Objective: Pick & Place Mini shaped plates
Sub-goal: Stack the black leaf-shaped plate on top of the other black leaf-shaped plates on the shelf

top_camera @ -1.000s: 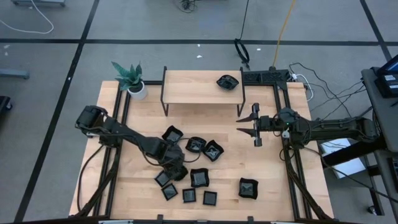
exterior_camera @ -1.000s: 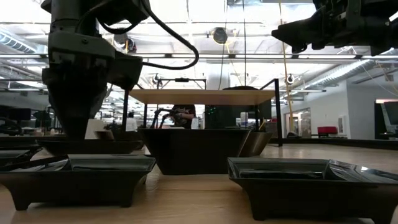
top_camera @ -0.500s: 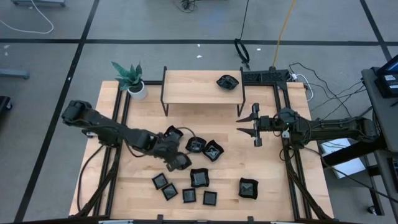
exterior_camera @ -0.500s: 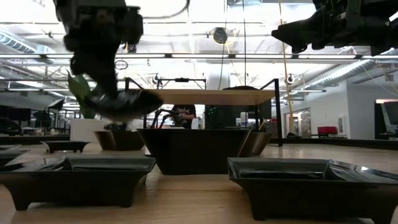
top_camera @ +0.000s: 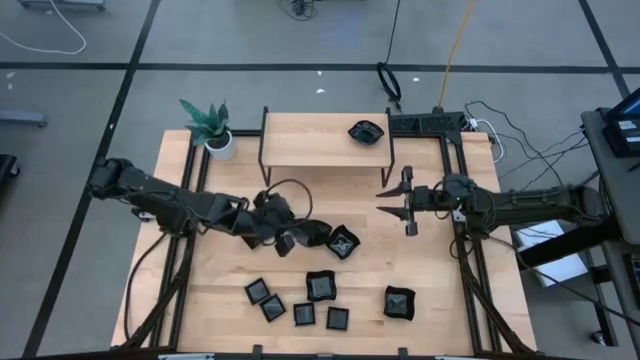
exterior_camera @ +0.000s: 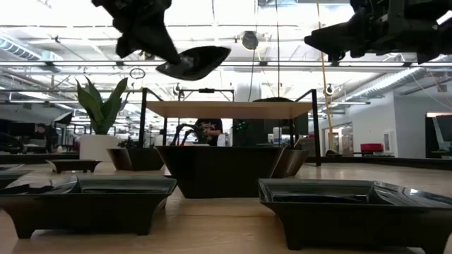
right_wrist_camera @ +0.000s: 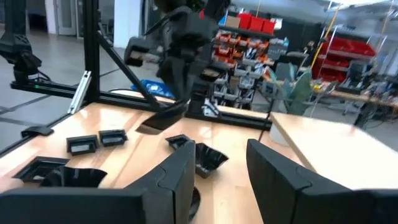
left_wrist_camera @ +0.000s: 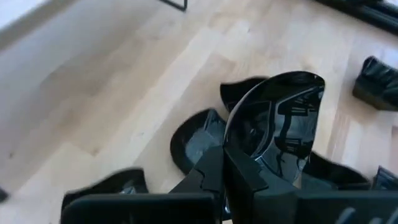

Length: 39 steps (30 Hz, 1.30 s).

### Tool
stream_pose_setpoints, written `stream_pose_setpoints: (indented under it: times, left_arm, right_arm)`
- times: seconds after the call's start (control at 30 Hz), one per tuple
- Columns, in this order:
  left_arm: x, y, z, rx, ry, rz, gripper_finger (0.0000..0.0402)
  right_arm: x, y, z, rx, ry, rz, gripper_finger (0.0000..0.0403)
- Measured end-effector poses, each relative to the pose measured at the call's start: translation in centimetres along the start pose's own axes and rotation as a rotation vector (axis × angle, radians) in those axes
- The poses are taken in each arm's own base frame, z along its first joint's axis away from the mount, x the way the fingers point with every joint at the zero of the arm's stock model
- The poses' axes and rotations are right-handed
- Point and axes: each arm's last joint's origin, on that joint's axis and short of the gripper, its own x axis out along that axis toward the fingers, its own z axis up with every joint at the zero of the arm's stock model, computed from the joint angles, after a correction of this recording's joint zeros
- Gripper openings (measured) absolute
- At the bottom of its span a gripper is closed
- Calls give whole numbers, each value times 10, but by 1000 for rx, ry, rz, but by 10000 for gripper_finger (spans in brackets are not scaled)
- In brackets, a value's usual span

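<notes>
1. My left gripper (top_camera: 283, 233) is pinching one mini plate (left_wrist_camera: 277, 134) by its rim; the plate stands tilted on edge between my fingers (left_wrist_camera: 239, 180), with its glossy inside facing the wrist camera.
2. In the low view this held plate (exterior_camera: 192, 62) hangs in the air, well above the tabletop (top_camera: 440, 290) and higher than the top of the shelf (exterior_camera: 229, 109).
3. From above, my left gripper is over the middle of the tabletop, in front of the raised wooden shelf (top_camera: 320, 140), just beside two plates lying there: one (top_camera: 314, 234) and a second one (top_camera: 343, 242) to its right.
4. More mini plates lie nearer the front edge: a cluster of small square ones (top_camera: 267, 299), a bigger one (top_camera: 320, 285), and one apart to the right (top_camera: 399, 302).
5. One wavy-edged plate (top_camera: 366, 131) rests on the shelf, at its right end.
6. My right gripper (top_camera: 398, 203) hovers to the right of the shelf, with its fingers (right_wrist_camera: 280, 171) spread and holding nothing.
7. A potted green plant (top_camera: 210, 125) stands at the back left corner of the tabletop.
</notes>
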Motion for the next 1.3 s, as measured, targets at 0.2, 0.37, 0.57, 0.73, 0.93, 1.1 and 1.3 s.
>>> stream_pose_setpoints:
  times: [0.2, 0.37, 0.57, 0.73, 0.93, 1.1, 1.3]
  left_arm:
    - [10, 7, 29, 82, -7, 57, 3]
    - [15, 8, 53, 249, -51, 193, 3]
    - [19, 7, 67, 397, -100, 360, 3]
    - [18, 2, 65, 427, -125, 372, 4]
    - [17, 1, 63, 442, -122, 395, 4]
    - [17, 2, 63, 445, -128, 408, 4]
    - [17, 1, 63, 450, -119, 381, 3]
  right_arm:
    - [30, -1, 21, -43, 114, -48, 132]
    - [64, 2, 36, -166, 234, -136, 136]
    - [99, 13, 36, -290, 364, -229, 152]
    - [120, 16, 32, -316, 385, -236, 167]
    - [132, 15, 42, -278, 350, -265, 173]
    - [139, 14, 46, -262, 317, -264, 174]
    - [145, 11, 35, -280, 352, -248, 169]
